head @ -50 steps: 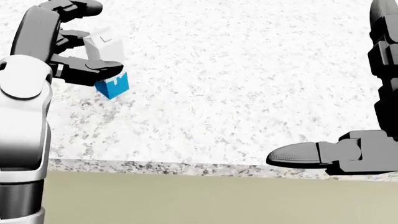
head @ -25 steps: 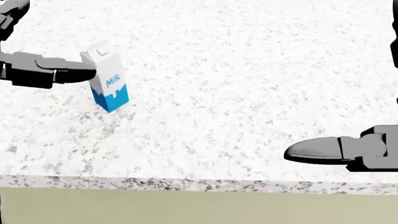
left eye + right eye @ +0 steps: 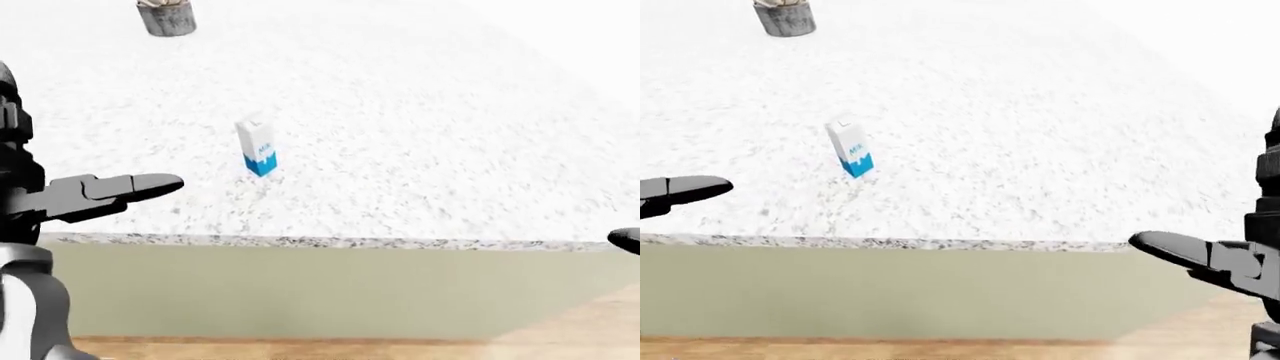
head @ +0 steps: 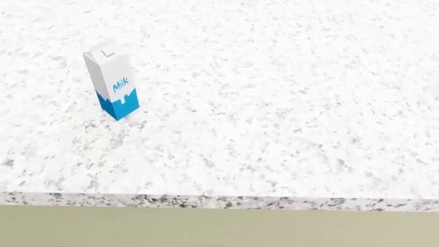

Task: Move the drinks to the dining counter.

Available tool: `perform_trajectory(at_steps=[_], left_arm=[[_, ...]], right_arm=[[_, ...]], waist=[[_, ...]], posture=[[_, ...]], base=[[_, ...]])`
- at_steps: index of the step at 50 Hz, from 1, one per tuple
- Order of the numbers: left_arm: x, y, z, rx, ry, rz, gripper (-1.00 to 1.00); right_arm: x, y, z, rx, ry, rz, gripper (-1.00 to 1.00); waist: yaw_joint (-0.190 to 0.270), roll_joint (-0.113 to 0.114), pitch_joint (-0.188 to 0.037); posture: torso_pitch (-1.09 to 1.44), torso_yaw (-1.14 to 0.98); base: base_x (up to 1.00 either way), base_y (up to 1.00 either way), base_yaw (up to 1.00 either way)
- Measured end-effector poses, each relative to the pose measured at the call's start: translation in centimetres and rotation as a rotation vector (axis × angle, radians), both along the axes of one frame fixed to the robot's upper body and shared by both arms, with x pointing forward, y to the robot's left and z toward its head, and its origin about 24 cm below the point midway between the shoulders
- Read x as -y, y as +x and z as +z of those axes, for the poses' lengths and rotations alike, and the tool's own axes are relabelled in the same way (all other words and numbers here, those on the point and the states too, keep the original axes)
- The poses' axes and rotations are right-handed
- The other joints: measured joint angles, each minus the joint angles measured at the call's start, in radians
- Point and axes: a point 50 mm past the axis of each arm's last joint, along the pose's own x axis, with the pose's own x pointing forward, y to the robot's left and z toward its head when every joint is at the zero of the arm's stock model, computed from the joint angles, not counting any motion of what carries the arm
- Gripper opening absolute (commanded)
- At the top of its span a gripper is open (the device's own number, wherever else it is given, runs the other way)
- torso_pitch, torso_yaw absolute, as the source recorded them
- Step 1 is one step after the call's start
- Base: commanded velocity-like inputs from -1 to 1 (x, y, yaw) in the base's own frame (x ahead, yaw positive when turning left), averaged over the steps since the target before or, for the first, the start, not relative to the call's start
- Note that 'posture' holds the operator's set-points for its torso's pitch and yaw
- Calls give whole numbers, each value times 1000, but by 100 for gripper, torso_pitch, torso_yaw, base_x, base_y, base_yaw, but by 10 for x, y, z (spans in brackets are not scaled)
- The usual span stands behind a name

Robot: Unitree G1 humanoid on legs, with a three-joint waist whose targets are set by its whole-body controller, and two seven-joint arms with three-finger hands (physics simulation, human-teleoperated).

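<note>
Left-eye view puts the left hand (image 3: 100, 193) nearest, fingers spread and empty, short of the counter (image 3: 400, 242) edge; the right hand (image 3: 1210, 259) likewise holds nothing. Beyond them the milk carton (image 4: 111, 86) stands upright on the speckled top, seemingly delivered. Farthest sits a grey pot (image 3: 166, 18).

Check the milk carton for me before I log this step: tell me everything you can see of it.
The milk carton is a tall, square-sided box with a gabled top, white above and blue along the bottom, with "Milk" printed in blue. It looks like coated card and seems closed and undamaged. It stands upright on the speckled granite-look counter, some way in from the edge. Only the counter touches it; the left hand is clear of it.
</note>
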Motion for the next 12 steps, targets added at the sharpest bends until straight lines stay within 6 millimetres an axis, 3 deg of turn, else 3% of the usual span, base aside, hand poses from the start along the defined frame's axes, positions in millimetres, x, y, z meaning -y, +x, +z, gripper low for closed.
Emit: perform_trajectory(at_steps=[6,12], left_arm=[[-14,-20,-5,-25,101,140,100],[-11,-36,-21,-31,-55,205,100]], right_arm=[[19,-22,2,67,64,-76,100],[28,-36,-2,87,112,-104,100]], waist=[[-21,11,-4],[-6,39,0]], posture=[[0,0],[0,0]], base=[[0,0,0],[0,0,0]])
